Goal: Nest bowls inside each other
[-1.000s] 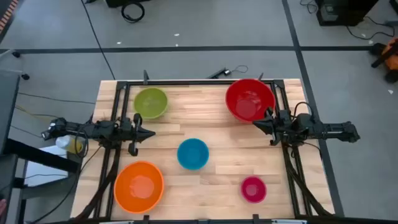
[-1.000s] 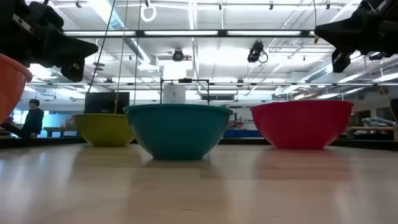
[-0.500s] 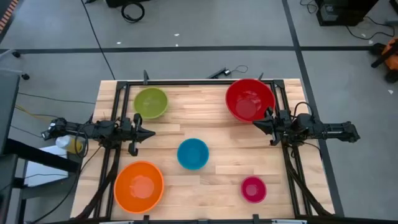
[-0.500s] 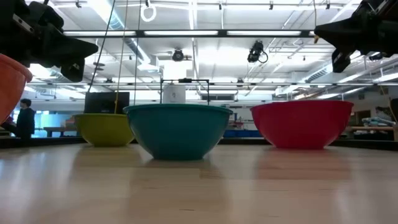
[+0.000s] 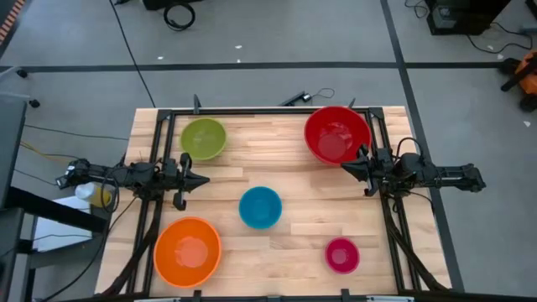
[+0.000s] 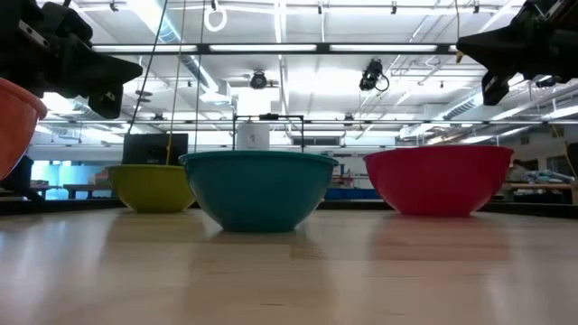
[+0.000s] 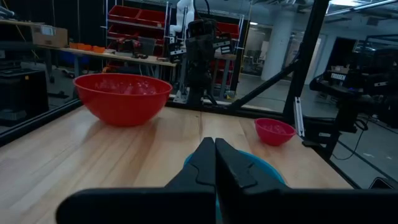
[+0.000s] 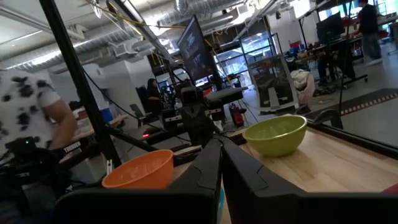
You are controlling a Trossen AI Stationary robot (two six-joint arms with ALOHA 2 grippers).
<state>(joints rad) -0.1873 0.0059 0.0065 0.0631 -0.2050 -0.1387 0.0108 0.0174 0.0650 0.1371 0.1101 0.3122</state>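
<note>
Five glossy round plastic bowls sit apart on the pale wooden table (image 5: pixel 285 172), none nested yet. The big red bowl (image 5: pixel 336 134) is at the far right, the lime green bowl (image 5: pixel 203 138) at the far left, the blue bowl (image 5: pixel 260 207) near the middle, the wide orange bowl (image 5: pixel 187 250) at the near left, and the little magenta pink bowl (image 5: pixel 341 254) at the near right.

And what has changed over the last second? On the table, nothing: every bowl is exactly where it was, and both arms are stationary. The left gripper (image 5: pixel 200 180) hangs at the left side between green and orange, fingers pressed together on nothing. The right gripper (image 5: pixel 348 167) hovers just beside the red bowl's near rim, fingers all but closed, pinching nothing. Only a person far back in the room has moved on.

So, by my read, the task is at its start.
</note>
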